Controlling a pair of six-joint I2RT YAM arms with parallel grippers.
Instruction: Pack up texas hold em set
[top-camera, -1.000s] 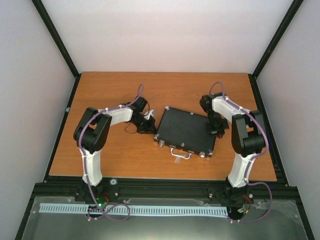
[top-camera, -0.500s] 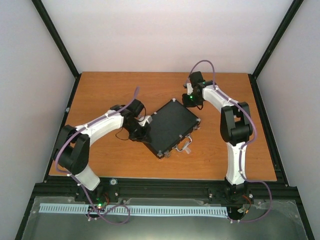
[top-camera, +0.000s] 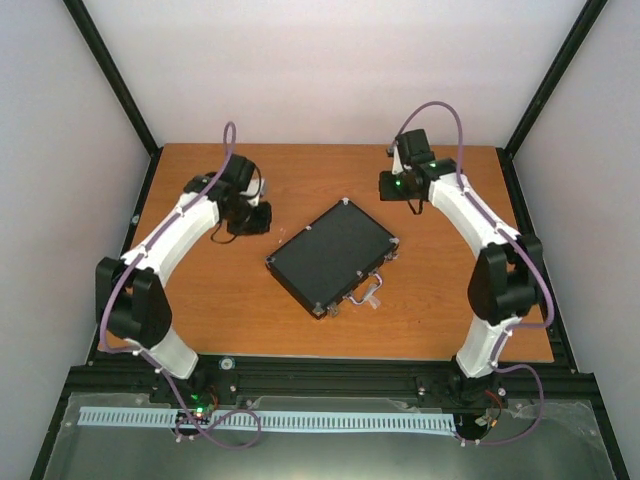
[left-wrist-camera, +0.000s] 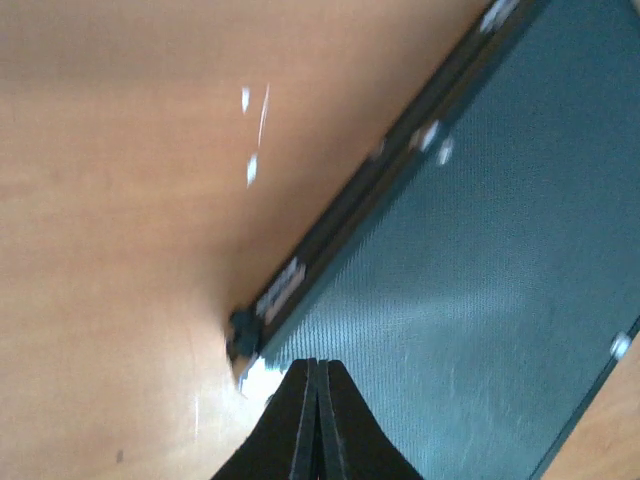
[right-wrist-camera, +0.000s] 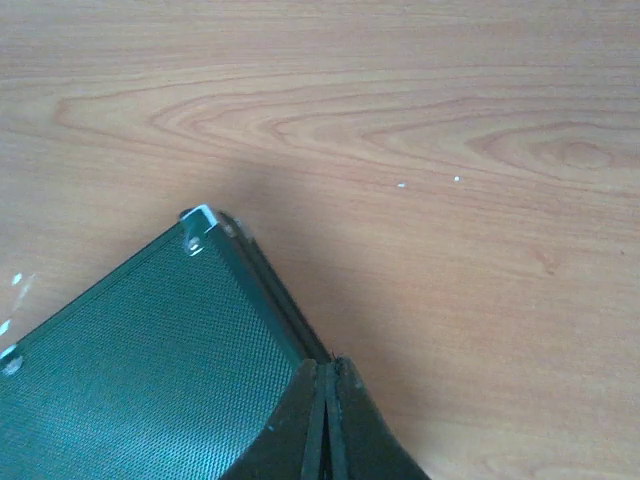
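Fingers of your left gripper (top-camera: 254, 219) are pressed together, empty, left of the closed black case (top-camera: 333, 256) lying diagonally on the table (top-camera: 200, 300), handle (top-camera: 366, 293) toward the near edge. Your right gripper (top-camera: 388, 185), likewise pressed together and empty, sits near its far corner.

Wooden table (top-camera: 250, 310), closed black case (top-camera: 332, 256) flat on it.

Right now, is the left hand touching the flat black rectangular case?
Apart. The top view shows bare wooden table between the left hand and the flat black rectangular case.
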